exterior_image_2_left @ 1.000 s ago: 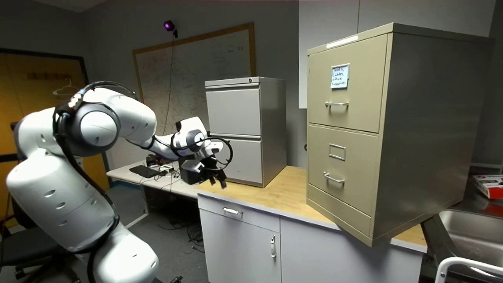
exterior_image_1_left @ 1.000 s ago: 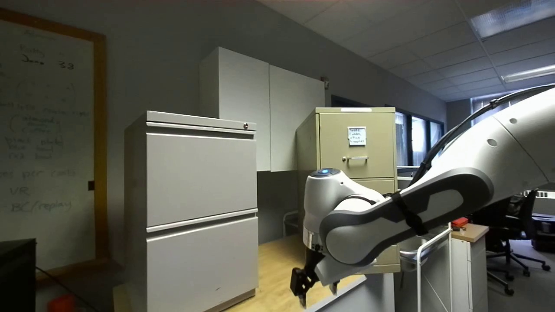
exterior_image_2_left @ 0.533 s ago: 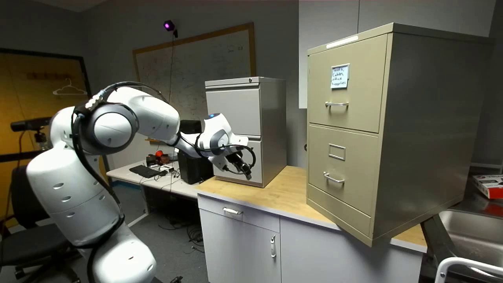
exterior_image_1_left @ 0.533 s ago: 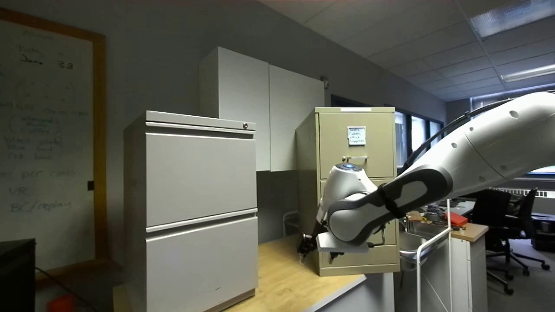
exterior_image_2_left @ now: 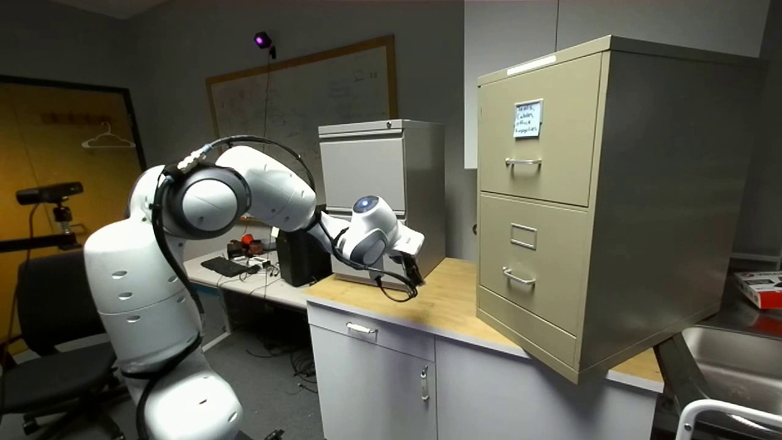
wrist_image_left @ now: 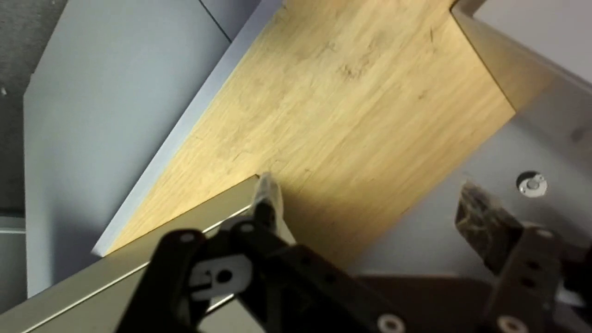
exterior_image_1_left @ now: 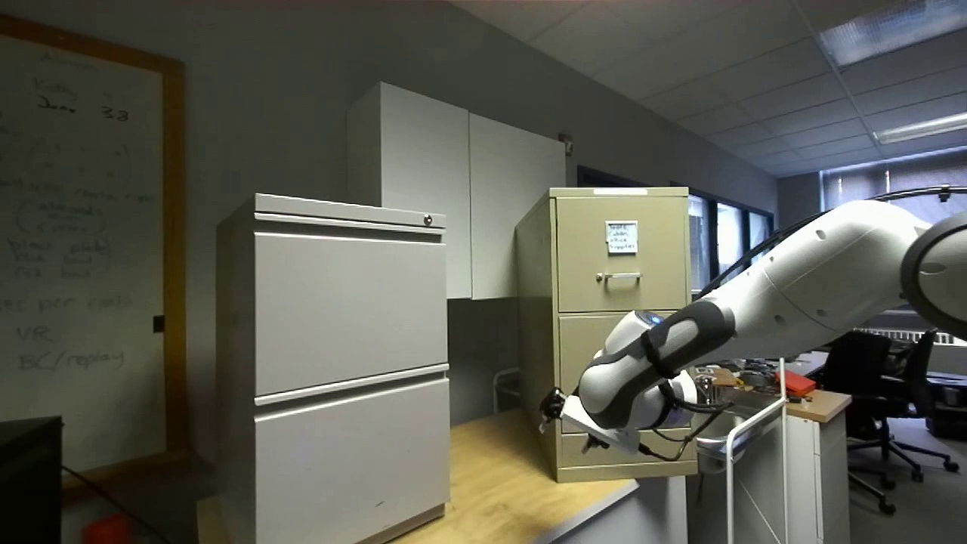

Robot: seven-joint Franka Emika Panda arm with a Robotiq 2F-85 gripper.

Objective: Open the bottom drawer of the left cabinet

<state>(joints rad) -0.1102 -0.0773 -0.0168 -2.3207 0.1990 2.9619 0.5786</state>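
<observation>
- Right, low: bottom drawer [exterior_image_2_left: 559, 269], closed flush in the beige filing cabinet [exterior_image_2_left: 666, 201], with a bow handle [exterior_image_2_left: 518, 277] beneath a metal card frame [exterior_image_2_left: 524, 236]. Partly hidden behind the arm [exterior_image_1_left: 823, 272] in an exterior view.
- Directly above: upper drawer [exterior_image_2_left: 565, 146], likewise closed, with a handwritten card [exterior_image_2_left: 528, 119] over its own handle [exterior_image_2_left: 523, 162].
- Around both drawers: the same tall cabinet, upright at the right of the counter [exterior_image_2_left: 461, 293] in both exterior views, with its front corner jutting past the near edge.
- Above the counter, between the two cabinets: tool [wrist_image_left: 369, 186], with fingers [wrist_image_left: 483, 226] spread wide apart and gripping nothing. Clear of the bow handle. Seen in the wrist view with one fingertip across the beige cabinet's lower corner.
- Left on the counter: light-grey cabinet [exterior_image_1_left: 349, 310], upright, with both broad panels closed.
- Beneath the counter: grey base cupboard [exterior_image_2_left: 372, 391], with drawer and door closed.
- Right, just beside the beige cabinet: steel sink [exterior_image_2_left: 739, 360], with a red-and-white box [exterior_image_2_left: 760, 287] farther back.
- On the far wall, higher up: white cupboards [exterior_image_1_left: 427, 174].
- Left, on the wall: wood-framed whiteboard [exterior_image_1_left: 83, 249], bearing partly faint writing.
</observation>
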